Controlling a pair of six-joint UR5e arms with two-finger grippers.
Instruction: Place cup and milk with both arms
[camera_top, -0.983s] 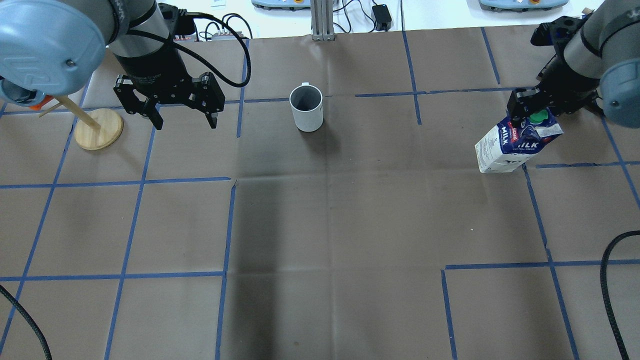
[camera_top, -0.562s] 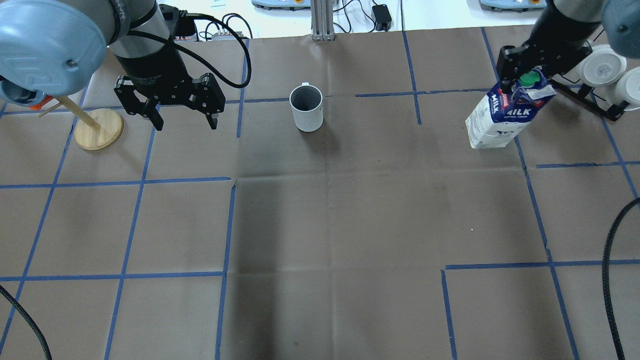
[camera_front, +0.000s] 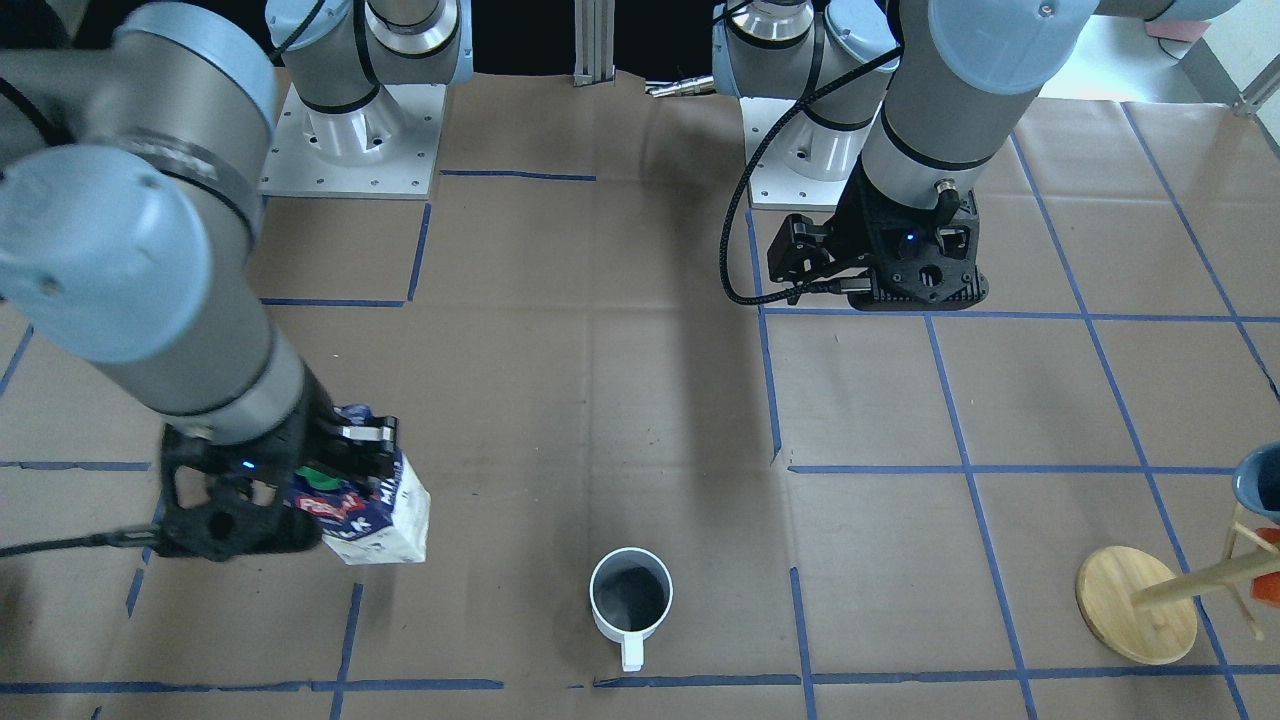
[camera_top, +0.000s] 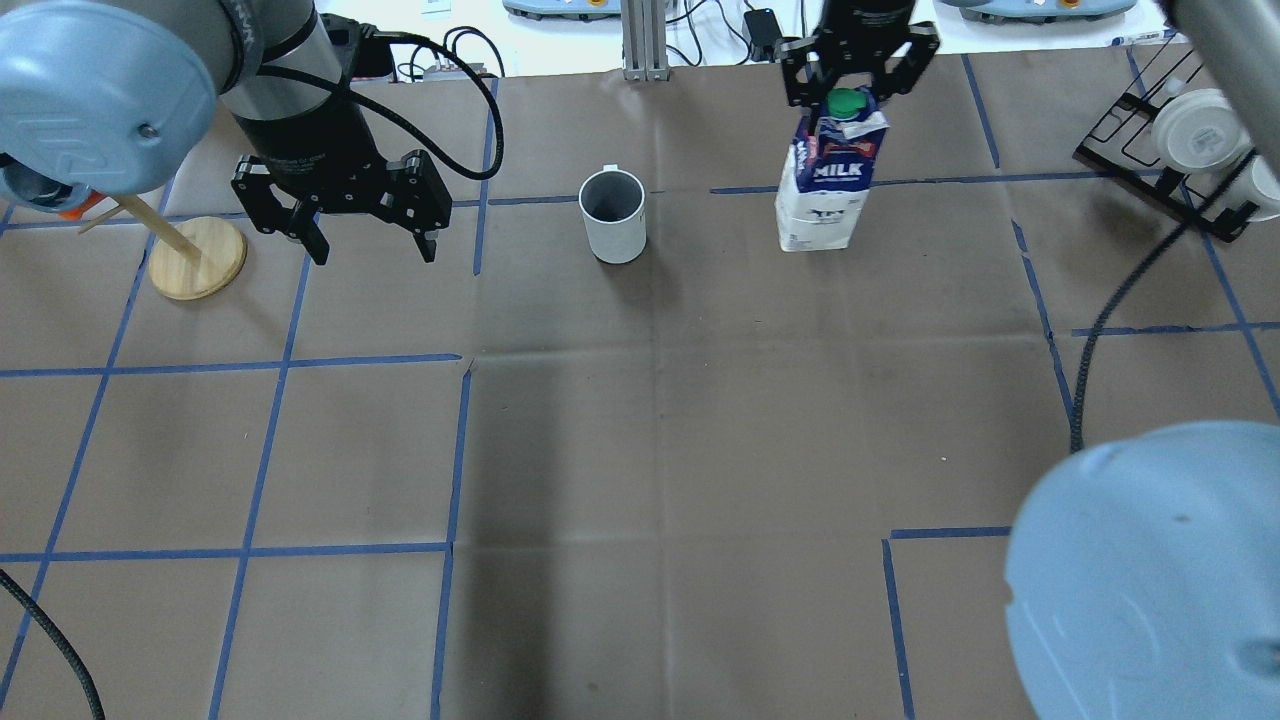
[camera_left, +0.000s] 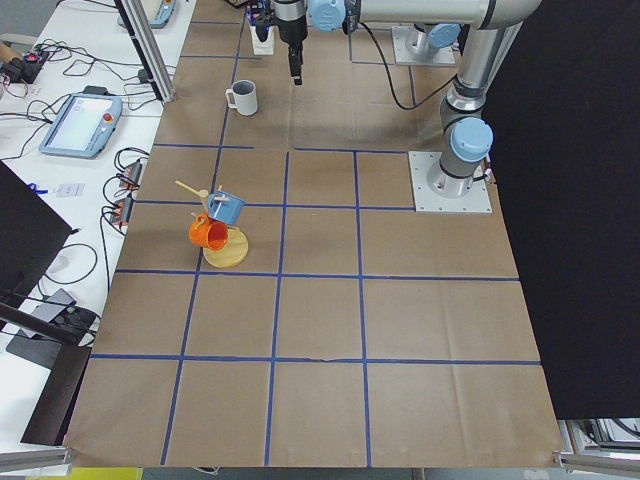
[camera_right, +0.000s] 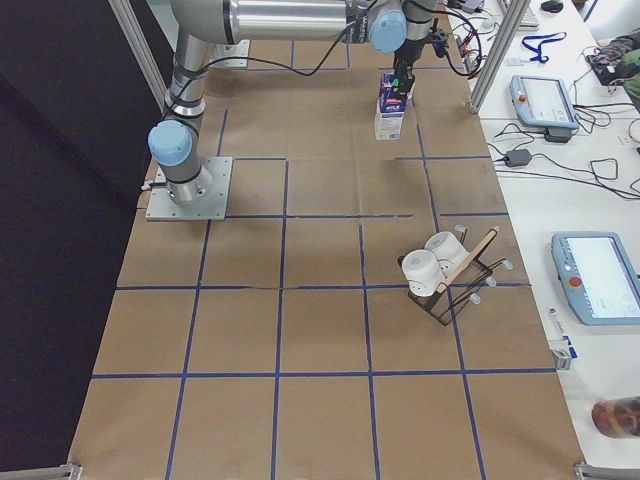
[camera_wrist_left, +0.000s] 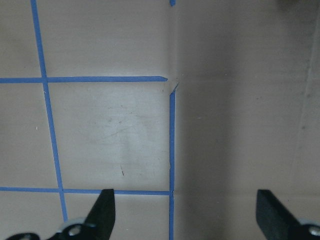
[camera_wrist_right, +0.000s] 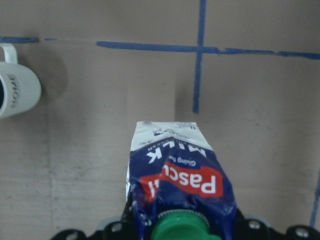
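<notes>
Blue-and-white milk carton (camera_top: 822, 195): upright, to the robot's right of the white mug (camera_top: 613, 215), base held clear above the tabletop (camera_top: 700, 450).
Right tool (camera_top: 848, 98): clamped on the carton's gable beside the green cap (camera_top: 845, 101), likely so the base is free for setting down.
Mug: upright, ungrasped, between both tools.
Left tool (camera_top: 374, 252): spread wide, empty, left of the mug, apart from it.

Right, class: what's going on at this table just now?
The right gripper grips the milk carton by its top, to one side of the white cup. The cup stands on the table, untouched. The left gripper hovers on the cup's other side, jaws open and empty.
</notes>
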